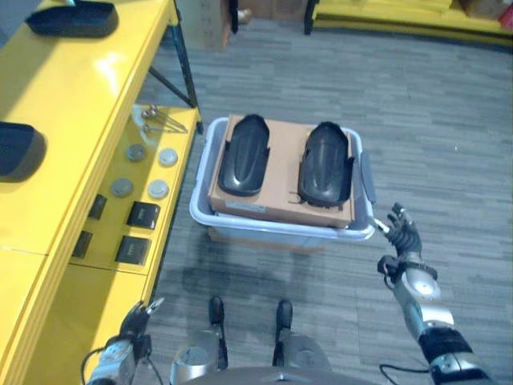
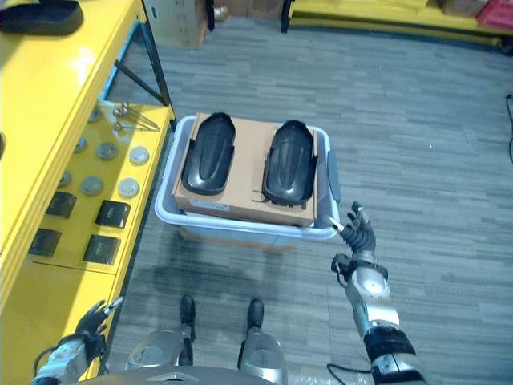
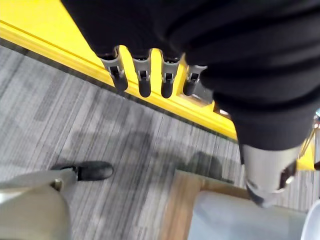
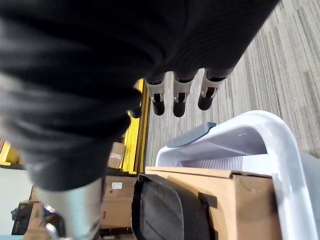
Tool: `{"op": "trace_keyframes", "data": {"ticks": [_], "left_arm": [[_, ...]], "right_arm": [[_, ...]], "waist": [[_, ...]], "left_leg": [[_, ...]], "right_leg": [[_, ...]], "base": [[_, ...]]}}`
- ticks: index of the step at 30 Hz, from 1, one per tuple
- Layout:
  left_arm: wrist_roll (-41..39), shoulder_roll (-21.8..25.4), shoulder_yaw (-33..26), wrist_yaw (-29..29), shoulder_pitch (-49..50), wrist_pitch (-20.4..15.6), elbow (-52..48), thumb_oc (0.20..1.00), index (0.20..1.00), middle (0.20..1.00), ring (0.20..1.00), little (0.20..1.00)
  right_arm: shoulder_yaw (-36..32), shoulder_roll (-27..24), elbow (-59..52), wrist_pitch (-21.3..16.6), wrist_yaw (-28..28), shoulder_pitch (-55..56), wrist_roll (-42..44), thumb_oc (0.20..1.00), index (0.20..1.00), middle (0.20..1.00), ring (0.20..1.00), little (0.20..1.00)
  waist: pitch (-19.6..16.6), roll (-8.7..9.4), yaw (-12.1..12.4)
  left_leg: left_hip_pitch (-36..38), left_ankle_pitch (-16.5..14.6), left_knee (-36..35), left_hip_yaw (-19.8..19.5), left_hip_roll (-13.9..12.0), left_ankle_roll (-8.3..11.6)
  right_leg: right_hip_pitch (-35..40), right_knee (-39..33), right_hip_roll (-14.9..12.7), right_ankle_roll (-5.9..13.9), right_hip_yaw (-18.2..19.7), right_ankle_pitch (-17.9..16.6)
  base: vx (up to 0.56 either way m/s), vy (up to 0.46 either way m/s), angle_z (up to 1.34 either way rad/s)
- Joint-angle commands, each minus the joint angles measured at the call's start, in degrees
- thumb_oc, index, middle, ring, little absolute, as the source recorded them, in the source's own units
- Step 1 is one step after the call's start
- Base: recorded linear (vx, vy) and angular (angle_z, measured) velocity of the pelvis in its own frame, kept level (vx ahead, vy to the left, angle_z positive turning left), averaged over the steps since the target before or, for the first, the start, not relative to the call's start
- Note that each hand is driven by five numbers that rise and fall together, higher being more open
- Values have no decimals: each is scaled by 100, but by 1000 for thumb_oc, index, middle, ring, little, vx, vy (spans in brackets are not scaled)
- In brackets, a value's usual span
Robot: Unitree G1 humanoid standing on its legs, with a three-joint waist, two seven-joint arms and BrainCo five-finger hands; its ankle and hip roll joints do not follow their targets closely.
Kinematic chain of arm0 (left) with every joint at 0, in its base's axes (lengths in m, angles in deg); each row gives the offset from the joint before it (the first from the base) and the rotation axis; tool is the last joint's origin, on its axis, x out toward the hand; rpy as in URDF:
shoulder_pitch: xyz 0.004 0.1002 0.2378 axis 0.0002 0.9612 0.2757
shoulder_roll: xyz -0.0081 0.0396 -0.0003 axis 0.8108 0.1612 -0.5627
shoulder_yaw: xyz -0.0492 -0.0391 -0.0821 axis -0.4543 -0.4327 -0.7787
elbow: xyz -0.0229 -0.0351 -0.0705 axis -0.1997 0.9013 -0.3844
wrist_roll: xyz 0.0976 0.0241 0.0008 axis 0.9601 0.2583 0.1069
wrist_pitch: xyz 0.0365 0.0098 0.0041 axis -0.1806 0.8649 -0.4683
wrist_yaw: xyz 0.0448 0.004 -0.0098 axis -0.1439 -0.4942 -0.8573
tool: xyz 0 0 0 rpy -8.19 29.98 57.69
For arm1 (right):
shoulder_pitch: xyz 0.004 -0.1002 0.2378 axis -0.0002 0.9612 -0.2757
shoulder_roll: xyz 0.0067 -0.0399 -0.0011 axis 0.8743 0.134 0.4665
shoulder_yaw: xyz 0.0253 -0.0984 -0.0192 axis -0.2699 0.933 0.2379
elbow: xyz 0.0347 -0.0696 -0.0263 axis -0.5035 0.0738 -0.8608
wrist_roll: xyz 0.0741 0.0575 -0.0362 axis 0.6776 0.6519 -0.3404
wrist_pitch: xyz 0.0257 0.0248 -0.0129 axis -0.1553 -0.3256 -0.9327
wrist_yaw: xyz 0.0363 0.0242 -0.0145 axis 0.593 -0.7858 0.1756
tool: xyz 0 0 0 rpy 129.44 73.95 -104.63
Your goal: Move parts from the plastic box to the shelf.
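On the grey floor, right of the yellow shelf (image 1: 88,104), the plastic box (image 1: 210,216) is sitting with a cardboard box sitting inside it. Two black parts (image 1: 244,155) are resting side by side on that cardboard box, both still at the plastic box. More black parts (image 1: 70,18) are lying on the shelf's top level, left of the box. Just off the box's near right corner, the right hand (image 1: 403,234) is hovering with fingers relaxed, grasping nothing. Near the shelf's front edge, left of the box, the left hand (image 1: 138,318) is hanging low, its fingers (image 3: 144,82) straight and released.
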State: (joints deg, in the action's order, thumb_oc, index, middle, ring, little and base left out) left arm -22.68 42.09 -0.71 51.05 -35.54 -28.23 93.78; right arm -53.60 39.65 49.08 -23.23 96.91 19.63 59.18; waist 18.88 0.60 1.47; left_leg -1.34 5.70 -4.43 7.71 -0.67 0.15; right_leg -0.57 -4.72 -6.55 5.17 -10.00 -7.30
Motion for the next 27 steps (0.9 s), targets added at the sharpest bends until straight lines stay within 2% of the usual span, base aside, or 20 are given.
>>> {"op": "trace_keyframes", "data": {"ticks": [1, 4, 8, 13, 15, 20, 22, 23, 27], "left_arm": [[-2, -99, 294, 83, -324, -49, 331, 1000, 1000, 1000, 1000, 1000], [160, -106, 640, 119, -563, -83, 304, 1000, 1000, 1000, 1000, 1000], [104, -29, 929, 6, -753, -47, 328, 1000, 1000, 1000, 1000, 1000], [-32, 10, 1066, 57, -874, -43, 367, 1000, 1000, 1000, 1000, 1000], [-109, 4, 1089, 57, -895, -49, 377, 1000, 1000, 1000, 1000, 1000], [-240, 5, 1212, 200, -957, -93, 267, 1000, 1000, 1000, 1000, 1000], [-394, -16, 1342, 215, -977, -229, 167, 1000, 1000, 1000, 1000, 1000], [-394, -18, 1340, 215, -978, -229, 167, 1000, 1000, 1000, 1000, 1000], [-485, -11, 1461, 257, -964, -354, -42, 1000, 1000, 1000, 1000, 1000]], "right_arm": [[-8, -483, 97, 93, 483, -746, -243, 1000, 1000, 1000, 1000, 1000], [159, -882, 467, 349, 674, -1659, -252, 1000, 1000, 1000, 1000, 1000], [389, -1310, 887, 399, 933, -2614, -62, 1000, 1000, 1000, 1000, 1000], [680, -1670, 1154, 886, 1237, -3518, 122, 1000, 1000, 1000, 1000, 1000], [759, -1722, 1285, 998, 1258, -3717, 113, 1000, 1000, 1000, 1000, 1000], [1099, -1868, 1803, 1631, 1123, -4312, -46, 1000, 1000, 1000, 1000, 1000], [1359, -1890, 2223, 1894, 1041, -4548, 125, 1000, 1000, 1000, 1000, 1000], [1365, -1891, 2227, 1894, 1040, -4556, 127, 1000, 1000, 1000, 1000, 1000], [1414, -1826, 2824, 2241, 1303, -4674, 310, 1000, 1000, 1000, 1000, 1000]], "waist": [[143, 36, 135], [465, 2, 256], [802, -82, 396], [1066, -216, 480], [1091, -247, 485], [1092, -344, 537], [1092, -395, 588], [1092, -396, 586], [1092, -478, 659]], "left_leg": [[-249, -814, 673, -251, -80, -25], [-612, -795, 899, -318, -60, -24], [-925, -701, 952, -433, -33, -1], [-1118, -593, 897, -572, -13, 44], [-1160, -580, 894, -591, -20, 55], [-1415, -526, 895, -635, 13, 62], [-1576, -483, 895, -647, 15, 56], [-1580, -483, 897, -647, 15, 56], [-1690, -466, 854, -675, 28, 36]], "right_leg": [[-47, 495, -86, 44, -71, 747], [-262, 598, -143, 28, -116, 729], [-477, 641, -157, 16, -166, 703], [-750, 777, -213, 5, -225, 733], [-813, 813, -237, 3, -245, 741], [-1144, 955, -303, 0, -271, 753], [-1357, 1088, -339, -4, -287, 763], [-1362, 1092, -340, -4, -286, 765], [-1548, 1227, -381, -3, -339, 791]], "base": [[0, 0, 0], [-64, -5, 2], [-88, -16, 11], [-42, 29, 13], [-5, 60, 16], [-12, 69, 4], [-27, 46, 5], [-19, 25, 7], [-10, 9, 3]]}}
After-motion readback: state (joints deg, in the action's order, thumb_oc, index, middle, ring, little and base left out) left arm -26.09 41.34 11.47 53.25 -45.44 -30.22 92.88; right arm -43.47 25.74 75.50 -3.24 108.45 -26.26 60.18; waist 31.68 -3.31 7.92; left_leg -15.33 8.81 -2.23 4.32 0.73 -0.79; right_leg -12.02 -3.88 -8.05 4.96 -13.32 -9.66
